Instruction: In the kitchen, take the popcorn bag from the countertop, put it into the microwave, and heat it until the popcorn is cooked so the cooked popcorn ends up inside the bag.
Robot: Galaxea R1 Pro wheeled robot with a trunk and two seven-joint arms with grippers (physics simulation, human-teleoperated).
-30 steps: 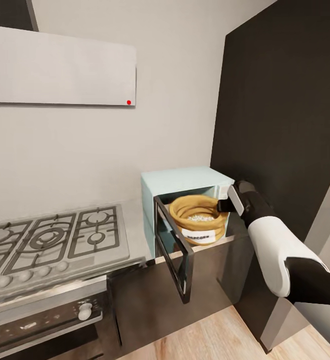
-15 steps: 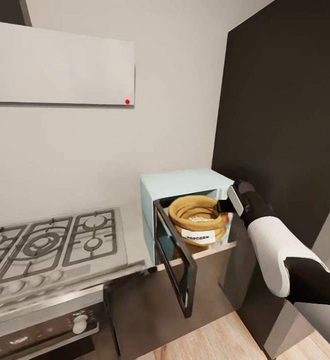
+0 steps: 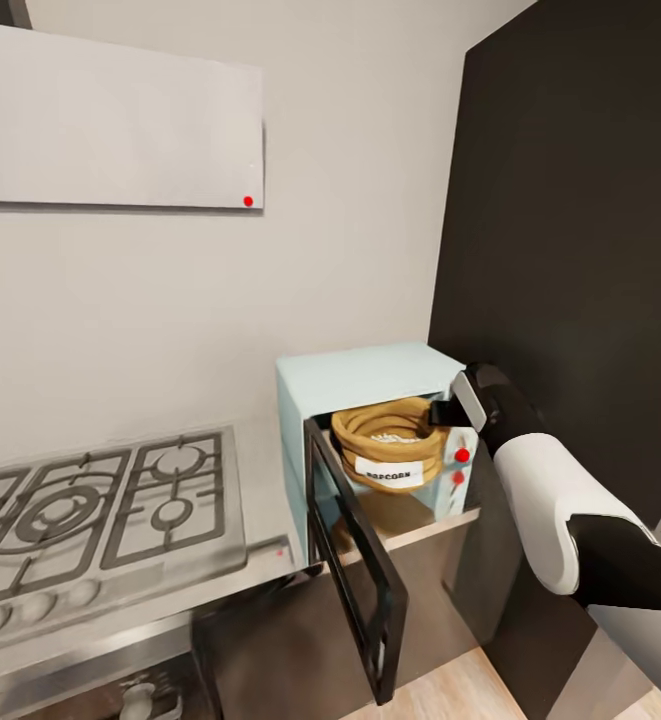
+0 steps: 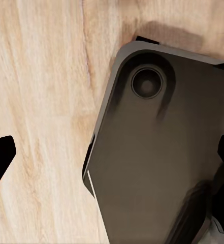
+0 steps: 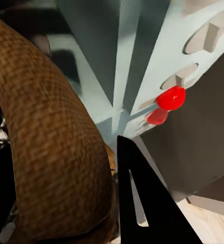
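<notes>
The bag (image 3: pixel 388 447) sits inside the microwave (image 3: pixel 370 430), just past the open door (image 3: pixel 355 575), with its white label facing out. The microwave stands on the counter (image 3: pixel 260 520), right of the stove (image 3: pixel 90 510). The right hand (image 3: pixel 444 411) is at the bag's rolled rim, on the side near the knobs. In the right wrist view the thick brown rim (image 5: pixel 45 132) lies between the two dark fingers (image 5: pixel 142 198), so the hand seems to be pinching the rim. I think this is the step of putting the bag in the microwave, and it looks almost done. Next, the hand should let go and pull back out. Then the door must be swung shut and the microwave turned on. The left hand (image 4: pixel 112 152) points at the wood floor (image 4: pixel 40 101), with its fingers spread wide and nothing in them.
</notes>
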